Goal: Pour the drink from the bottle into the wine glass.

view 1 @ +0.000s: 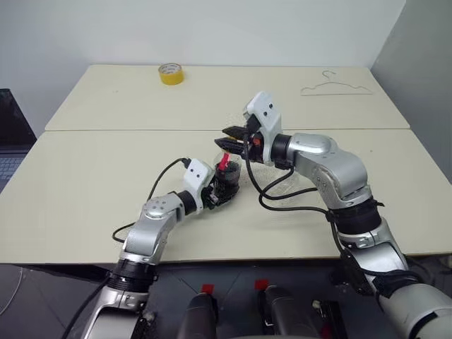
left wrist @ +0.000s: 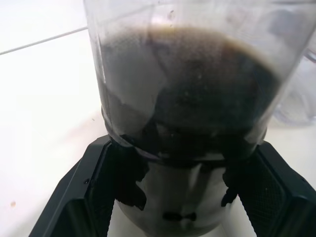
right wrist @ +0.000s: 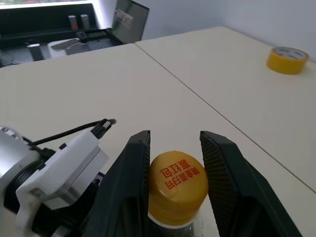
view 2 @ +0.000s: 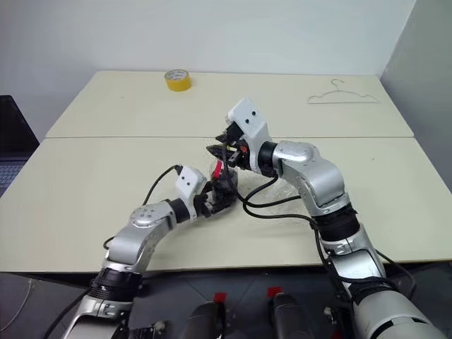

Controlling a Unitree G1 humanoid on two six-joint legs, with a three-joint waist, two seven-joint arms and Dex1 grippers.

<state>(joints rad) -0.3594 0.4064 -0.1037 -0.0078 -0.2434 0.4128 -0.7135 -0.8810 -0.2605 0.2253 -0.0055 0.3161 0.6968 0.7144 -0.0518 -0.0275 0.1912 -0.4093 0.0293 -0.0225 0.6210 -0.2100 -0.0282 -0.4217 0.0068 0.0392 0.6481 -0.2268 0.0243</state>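
Two jaws work the bottle [left wrist: 187, 123] standing on the desk [view 1: 92, 176]: left gripper [left wrist: 182, 192] clamps its body, right gripper [right wrist: 175, 163] pinches the yellow cap [right wrist: 177, 185]. Thin plastic likely flexes; drink [left wrist: 207, 103] adds weight, so grip low. Wine glass hard to make out.

The bottle [left wrist: 190, 123] stands upright on the tabletop [view 1: 92, 183], near the middle of its front half. It is small, squat and of clear plastic, with a red strip [view 1: 224, 162] at the neck and a yellow screw cap [right wrist: 177, 185] with red print on top, still on. The drink [left wrist: 207, 113], a dark brown liquid, fills its lower body, with a thin foam line at the surface. The wine glass [view 1: 279, 178], clear and hard to make out, stands just beside the bottle on the robot's right.
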